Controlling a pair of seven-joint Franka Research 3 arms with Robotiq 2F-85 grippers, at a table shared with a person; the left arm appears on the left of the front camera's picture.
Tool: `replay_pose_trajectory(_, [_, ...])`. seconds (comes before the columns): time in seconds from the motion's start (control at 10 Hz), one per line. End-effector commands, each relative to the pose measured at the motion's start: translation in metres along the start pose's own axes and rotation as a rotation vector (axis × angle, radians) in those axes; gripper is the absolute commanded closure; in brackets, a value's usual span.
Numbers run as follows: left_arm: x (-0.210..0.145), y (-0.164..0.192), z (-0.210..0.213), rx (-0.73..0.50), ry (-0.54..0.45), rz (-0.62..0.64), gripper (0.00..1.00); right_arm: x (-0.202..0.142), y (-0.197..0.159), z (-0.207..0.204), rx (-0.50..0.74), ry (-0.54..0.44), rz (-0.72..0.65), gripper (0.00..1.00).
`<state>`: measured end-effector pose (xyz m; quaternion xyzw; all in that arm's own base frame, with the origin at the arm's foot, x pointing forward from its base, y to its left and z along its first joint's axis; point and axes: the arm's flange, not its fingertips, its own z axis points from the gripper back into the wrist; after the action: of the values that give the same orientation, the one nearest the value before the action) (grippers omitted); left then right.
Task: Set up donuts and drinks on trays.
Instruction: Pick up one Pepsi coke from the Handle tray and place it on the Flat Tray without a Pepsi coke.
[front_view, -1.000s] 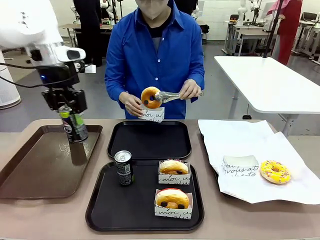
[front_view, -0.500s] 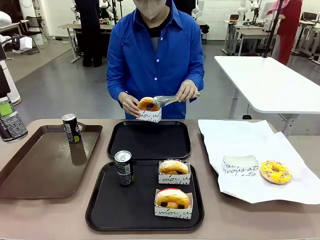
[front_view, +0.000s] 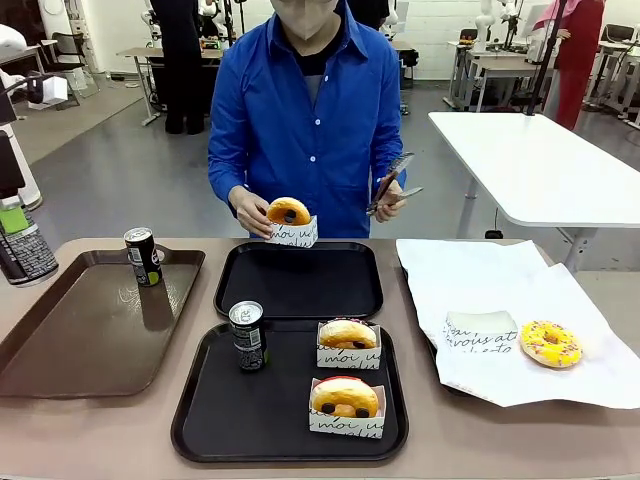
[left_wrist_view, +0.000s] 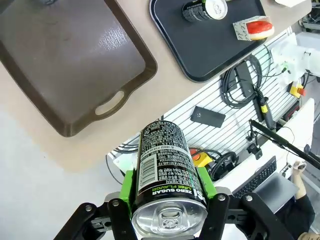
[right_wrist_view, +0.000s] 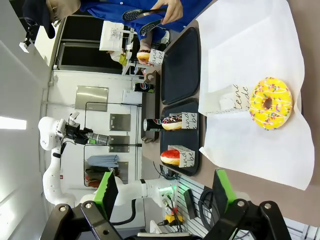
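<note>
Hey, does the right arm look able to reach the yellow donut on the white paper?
Probably yes. The right arm's fingers stand open and empty, the yellow donut lies uncovered on the white paper, and the person's hands are off by the far tray.

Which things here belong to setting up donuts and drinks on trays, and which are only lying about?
For the job: near black tray, far black tray, brown tray, sleeved donuts, yellow donut, middle can, left can, held can in the left end effector.
Only lying about: white paper sheet, side table.
</note>
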<state>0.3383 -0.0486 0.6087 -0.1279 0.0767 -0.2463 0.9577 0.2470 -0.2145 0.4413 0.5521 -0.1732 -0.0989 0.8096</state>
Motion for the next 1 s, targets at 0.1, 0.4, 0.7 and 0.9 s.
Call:
replay_pose_trajectory(0.1, [-0.002, -0.002, 0.002, -0.001, -0.001, -0.007, 0.41, 0.002, 0.0, 0.0, 0.03, -0.012, 0.019, 0.0])
replay_pose_trajectory(0.4, [-0.002, -0.002, 0.002, -0.001, -0.001, -0.007, 0.41, 0.002, 0.0, 0.0, 0.03, -0.012, 0.019, 0.0])
replay_pose_trajectory(0.7, [0.012, 0.0, -0.009, -0.005, 0.007, -0.064, 0.41, 0.002, 0.0, 0.0, 0.03, -0.012, 0.019, 0.0])
replay_pose_trajectory(0.9, [0.042, -0.01, -0.024, 0.02, -0.06, -0.112, 0.41, 0.002, 0.0, 0.0, 0.03, -0.012, 0.019, 0.0])
